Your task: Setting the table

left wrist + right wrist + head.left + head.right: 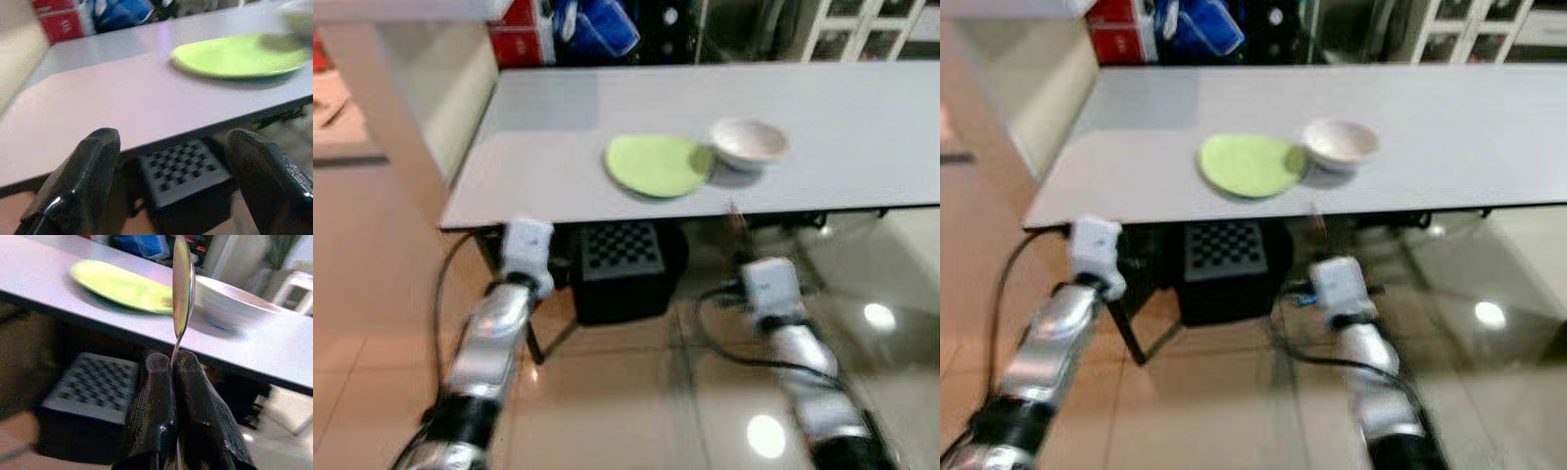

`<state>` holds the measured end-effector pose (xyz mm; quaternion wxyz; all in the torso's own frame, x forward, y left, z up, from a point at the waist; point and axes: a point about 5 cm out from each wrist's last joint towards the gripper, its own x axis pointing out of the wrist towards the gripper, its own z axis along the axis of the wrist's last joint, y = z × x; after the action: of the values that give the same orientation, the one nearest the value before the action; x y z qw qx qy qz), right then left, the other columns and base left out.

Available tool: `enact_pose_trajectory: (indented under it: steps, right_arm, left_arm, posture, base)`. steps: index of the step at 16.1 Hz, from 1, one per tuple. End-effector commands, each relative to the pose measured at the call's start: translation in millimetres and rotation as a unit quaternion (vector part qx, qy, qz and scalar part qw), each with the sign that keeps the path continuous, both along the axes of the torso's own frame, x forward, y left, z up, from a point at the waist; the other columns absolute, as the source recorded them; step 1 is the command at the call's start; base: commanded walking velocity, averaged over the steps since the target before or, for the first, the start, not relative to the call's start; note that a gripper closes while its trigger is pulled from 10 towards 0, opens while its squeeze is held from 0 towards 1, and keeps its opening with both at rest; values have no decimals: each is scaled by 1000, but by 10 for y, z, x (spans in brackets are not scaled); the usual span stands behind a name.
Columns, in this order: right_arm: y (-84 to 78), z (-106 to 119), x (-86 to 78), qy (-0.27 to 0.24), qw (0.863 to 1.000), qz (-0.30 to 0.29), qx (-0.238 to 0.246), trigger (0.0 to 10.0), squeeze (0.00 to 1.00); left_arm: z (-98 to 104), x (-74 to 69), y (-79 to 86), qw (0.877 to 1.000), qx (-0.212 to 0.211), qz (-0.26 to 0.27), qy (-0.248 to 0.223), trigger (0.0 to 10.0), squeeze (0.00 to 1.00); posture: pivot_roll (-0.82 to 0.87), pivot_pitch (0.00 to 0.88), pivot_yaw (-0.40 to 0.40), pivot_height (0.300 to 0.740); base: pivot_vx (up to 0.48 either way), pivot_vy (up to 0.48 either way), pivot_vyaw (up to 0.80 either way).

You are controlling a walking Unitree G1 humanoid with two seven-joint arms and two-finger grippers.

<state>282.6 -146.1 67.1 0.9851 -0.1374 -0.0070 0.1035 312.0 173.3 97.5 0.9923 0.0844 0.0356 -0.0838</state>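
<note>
Shiny metal spoon [183,289] upright, pinched in right end effector [171,363], left end effector [171,161] fingers apart, nr table [862,117] edge

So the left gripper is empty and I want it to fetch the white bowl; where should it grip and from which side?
The white bowl sits upright on the table, its near-left side touching or overlapping the green plate. Probably best to pinch the rim from above on the side away from the plate, one finger inside the open top, since the flared wall looks too wide to span. The left gripper is open.
</note>
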Motion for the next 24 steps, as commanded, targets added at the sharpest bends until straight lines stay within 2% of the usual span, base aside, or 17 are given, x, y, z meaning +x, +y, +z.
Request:
enact_pose_trajectory:
  steps: [1,8,24]
  right_arm:
    - [-111,45,20,-10,1000,-11,-12,0,0]
    - [-97,32,19,-10,1000,-8,-13,0,0]
    - [-93,28,10,-11,1000,-9,-12,0,0]
  left_arm:
    - [63,34,-73,1000,-2,-11,-12,10000,0]
    - [53,45,-64,1000,6,-7,-10,10000,0]
    - [50,45,-73,1000,10,-2,-10,10000,0]
  posture:
    - [3,0,32,740]
    - [6,0,29,740]
    - [6,0,32,740]
  base:
    - [461,0,0]
    - [472,0,0]
    - [0,0,0]
